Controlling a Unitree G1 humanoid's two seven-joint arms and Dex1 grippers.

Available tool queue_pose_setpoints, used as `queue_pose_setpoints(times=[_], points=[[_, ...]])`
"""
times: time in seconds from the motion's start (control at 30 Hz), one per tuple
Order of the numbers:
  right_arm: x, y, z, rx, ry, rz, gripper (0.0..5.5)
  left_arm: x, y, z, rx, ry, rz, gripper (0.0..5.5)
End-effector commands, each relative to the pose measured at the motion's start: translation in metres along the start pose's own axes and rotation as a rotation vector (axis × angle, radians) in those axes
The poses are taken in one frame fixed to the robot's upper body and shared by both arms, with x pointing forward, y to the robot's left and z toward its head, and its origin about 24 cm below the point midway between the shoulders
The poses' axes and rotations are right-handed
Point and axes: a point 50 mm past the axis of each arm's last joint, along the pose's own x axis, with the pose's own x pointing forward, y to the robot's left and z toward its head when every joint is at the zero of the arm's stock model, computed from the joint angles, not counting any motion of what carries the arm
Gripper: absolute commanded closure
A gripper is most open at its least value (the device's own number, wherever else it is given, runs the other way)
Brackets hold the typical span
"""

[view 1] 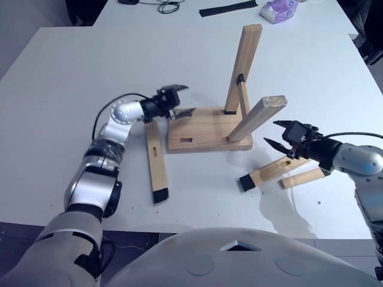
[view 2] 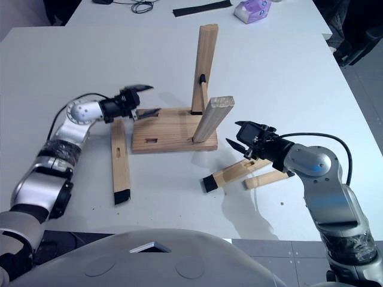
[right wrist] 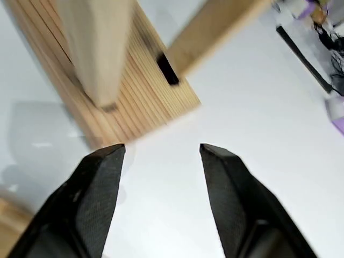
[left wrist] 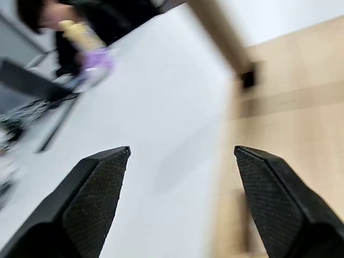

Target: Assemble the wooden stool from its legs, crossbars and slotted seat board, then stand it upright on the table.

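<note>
The slotted seat board (view 1: pixel 203 130) lies flat on the white table (view 1: pixel 72 78). Two legs stand in it: one upright (view 1: pixel 244 63), one leaning toward me and to the right (view 1: pixel 257 118), with a thin bar (view 1: pixel 244 98) between them. My left gripper (view 1: pixel 179 100) is open at the board's left edge, one finger above it. A loose leg with a black tip (view 1: pixel 155 158) lies below that arm. My right gripper (view 1: pixel 281 134) is open just right of the board, above a loose black-tipped leg (view 1: pixel 272 170) and a shorter piece (view 1: pixel 302 177). The right wrist view looks past the open fingers (right wrist: pixel 102 183) at the board (right wrist: pixel 145 80).
A second table behind carries a purple packet (view 1: pixel 278 11), a black strip (view 1: pixel 227 8) and cables (view 1: pixel 167 6). The table's front edge runs close below the loose parts. Bare tabletop spreads to the far left and far right of the board.
</note>
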Motion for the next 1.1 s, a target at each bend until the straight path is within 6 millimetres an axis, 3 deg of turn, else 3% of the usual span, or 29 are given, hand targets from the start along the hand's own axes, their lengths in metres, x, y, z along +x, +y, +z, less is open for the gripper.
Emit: queue_pose_setpoints(times=[0.03,0.27,0.43,0.67,0.87,1.1], points=[[0.004,0.014,0.004,0.05,-0.019,0.119,2.93,0.01,0.012,-0.005,0.077,0.107,0.097,1.9],[0.024,0.034,-0.003,0.094,-0.012,0.291,2.93,-0.001,-0.017,-0.044,0.161,0.325,0.047,1.9],[0.046,0.039,-0.011,0.094,0.008,0.321,2.93,-0.005,-0.043,-0.056,0.161,0.333,-0.039,1.9],[0.076,0.019,-0.02,0.074,0.037,0.079,2.93,0.0,-0.059,-0.048,0.202,0.234,-0.182,1.9],[0.082,0.015,-0.027,0.069,0.049,-0.024,2.93,0.001,-0.065,-0.038,0.207,0.138,-0.283,1.9],[0.092,0.008,-0.039,0.019,0.08,-0.087,2.93,0.004,-0.086,-0.027,0.187,0.006,-0.386,1.9]])
